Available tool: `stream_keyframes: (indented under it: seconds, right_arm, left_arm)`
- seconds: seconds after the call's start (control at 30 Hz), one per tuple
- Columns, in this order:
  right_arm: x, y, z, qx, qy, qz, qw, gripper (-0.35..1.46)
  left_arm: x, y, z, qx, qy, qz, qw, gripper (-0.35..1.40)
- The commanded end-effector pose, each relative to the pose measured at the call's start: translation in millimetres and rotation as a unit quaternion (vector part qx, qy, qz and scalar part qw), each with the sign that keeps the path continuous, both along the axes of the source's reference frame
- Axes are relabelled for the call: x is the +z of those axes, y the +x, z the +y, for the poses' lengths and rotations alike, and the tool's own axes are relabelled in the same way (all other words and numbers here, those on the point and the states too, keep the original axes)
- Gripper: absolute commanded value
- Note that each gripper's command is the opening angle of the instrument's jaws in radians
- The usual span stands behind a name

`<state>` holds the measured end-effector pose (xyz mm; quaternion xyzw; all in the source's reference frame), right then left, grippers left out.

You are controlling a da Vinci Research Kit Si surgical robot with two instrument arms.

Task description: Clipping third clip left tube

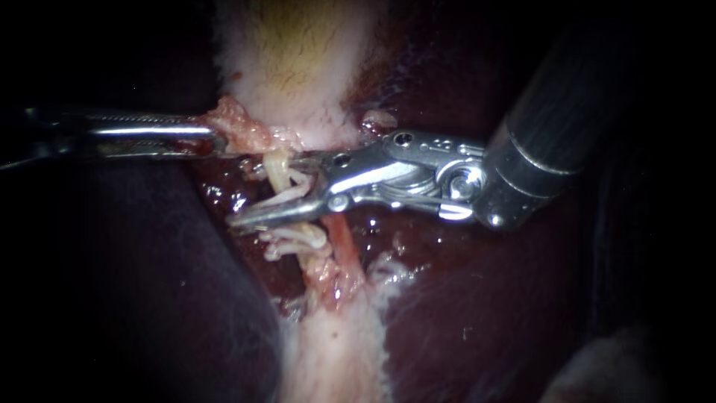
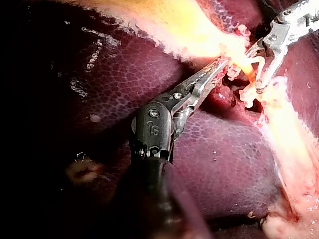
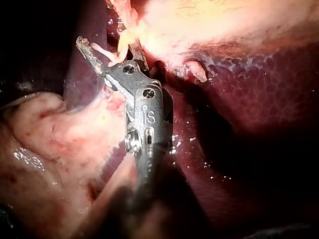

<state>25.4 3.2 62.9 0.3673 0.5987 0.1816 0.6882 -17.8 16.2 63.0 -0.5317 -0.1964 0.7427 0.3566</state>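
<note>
The pale left tube (image 1: 277, 172) runs down from the gallbladder (image 1: 298, 67). My right instrument (image 1: 265, 190) comes in from the upper right; its jaws are open and straddle this tube, the lower jaw reaching far past it. White clips (image 1: 298, 235) sit on the tube just below the jaws. The reddish right tube (image 1: 343, 239) lies beside it. My left instrument (image 1: 212, 140) is shut on pink tissue (image 1: 239, 127) at the gallbladder's base, holding it leftward. The left wrist view shows the same grip (image 2: 219, 67), with the right instrument (image 2: 253, 69) beyond it. The right wrist view shows the spread jaws (image 3: 107, 47).
Dark red liver (image 1: 485, 313) lies on both sides of the tubes. A pale band of tissue (image 1: 335, 351) continues below the clips. Wet red tissue (image 1: 216, 194) sits under the left instrument's tip.
</note>
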Motion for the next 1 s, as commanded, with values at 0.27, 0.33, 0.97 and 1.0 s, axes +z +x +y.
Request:
stream_keyframes:
  seconds: [0.27, 0.33, 0.97, 1.0]
  right_arm:
    - [-3.7, 0.3, -0.1, -0.001, 0.010, 0.034, 0.9994, 0.48]
    - [-4.4, 0.3, 0.1, -0.001, 0.012, 0.035, 0.9993, 0.48]
    - [-3.6, -1.2, 1.0, -0.004, 0.039, 0.031, 0.9988, 0.24]
    - [-3.6, -1.3, 1.0, -0.004, 0.045, 0.029, 0.9986, 0.21]
  left_arm:
    - [0.2, 0.3, 0.1, 0.001, 0.000, -0.001, 1.0000, -0.35]
    - [0.3, 0.3, 0.2, 0.001, 0.000, -0.001, 1.0000, -0.35]
    - [0.3, 0.2, 0.2, 0.001, 0.000, -0.001, 1.0000, -0.35]
    - [0.3, 0.2, 0.2, 0.001, 0.000, -0.001, 1.0000, -0.35]
